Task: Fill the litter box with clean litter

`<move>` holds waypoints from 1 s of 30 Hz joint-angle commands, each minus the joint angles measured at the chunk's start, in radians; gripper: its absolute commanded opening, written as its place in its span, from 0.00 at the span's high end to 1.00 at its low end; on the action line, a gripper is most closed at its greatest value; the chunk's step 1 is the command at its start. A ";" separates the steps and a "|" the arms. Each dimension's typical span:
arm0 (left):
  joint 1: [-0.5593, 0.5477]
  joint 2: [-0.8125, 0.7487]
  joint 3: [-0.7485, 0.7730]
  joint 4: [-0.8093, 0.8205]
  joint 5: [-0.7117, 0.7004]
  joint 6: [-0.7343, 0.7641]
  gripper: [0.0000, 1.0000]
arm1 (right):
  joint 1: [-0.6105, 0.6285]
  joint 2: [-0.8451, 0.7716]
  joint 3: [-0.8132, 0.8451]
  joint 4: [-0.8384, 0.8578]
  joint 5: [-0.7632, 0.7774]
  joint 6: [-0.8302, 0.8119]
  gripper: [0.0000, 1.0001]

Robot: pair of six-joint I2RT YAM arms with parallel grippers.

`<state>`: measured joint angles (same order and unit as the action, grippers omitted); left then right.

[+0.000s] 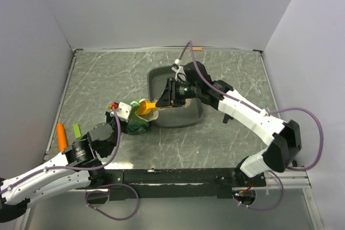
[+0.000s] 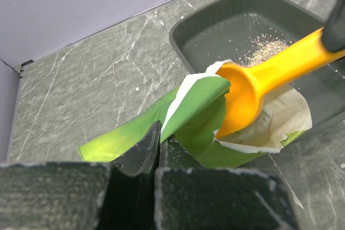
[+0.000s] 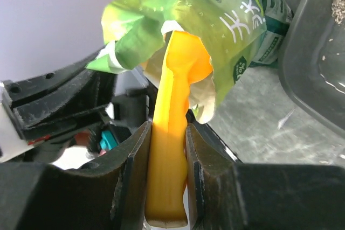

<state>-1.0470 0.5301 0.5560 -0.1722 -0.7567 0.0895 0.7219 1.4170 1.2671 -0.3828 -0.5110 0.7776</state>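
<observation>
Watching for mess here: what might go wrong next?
The right gripper grips the orange scoop by its handle end, so a loaded bowl could tip and spill before reaching the litter box. The left gripper pinches the green bag by its edge only; the rising scoop could snag and pull it loose.

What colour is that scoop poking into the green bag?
The scoop is bright orange, clearest in the left wrist view.
</observation>
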 commanded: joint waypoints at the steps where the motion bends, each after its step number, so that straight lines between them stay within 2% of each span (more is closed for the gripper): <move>1: 0.001 -0.030 0.041 0.005 0.040 -0.013 0.99 | -0.006 0.095 0.165 -0.206 -0.070 -0.144 1.00; 13: -0.001 -0.022 0.065 -0.001 0.074 -0.042 0.99 | 0.062 0.270 0.462 -0.542 0.098 -0.273 1.00; 20: 0.001 -0.032 0.065 -0.003 0.066 -0.042 0.99 | 0.090 0.413 0.604 -0.620 0.124 -0.271 1.00; 30: 0.001 -0.051 0.064 -0.004 0.040 -0.042 0.99 | 0.102 0.611 0.761 -0.663 0.085 -0.261 1.00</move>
<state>-1.0454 0.4942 0.5728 -0.2161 -0.7227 0.0811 0.8135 1.9701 1.9625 -0.9764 -0.4408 0.5182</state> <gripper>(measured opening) 0.021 0.342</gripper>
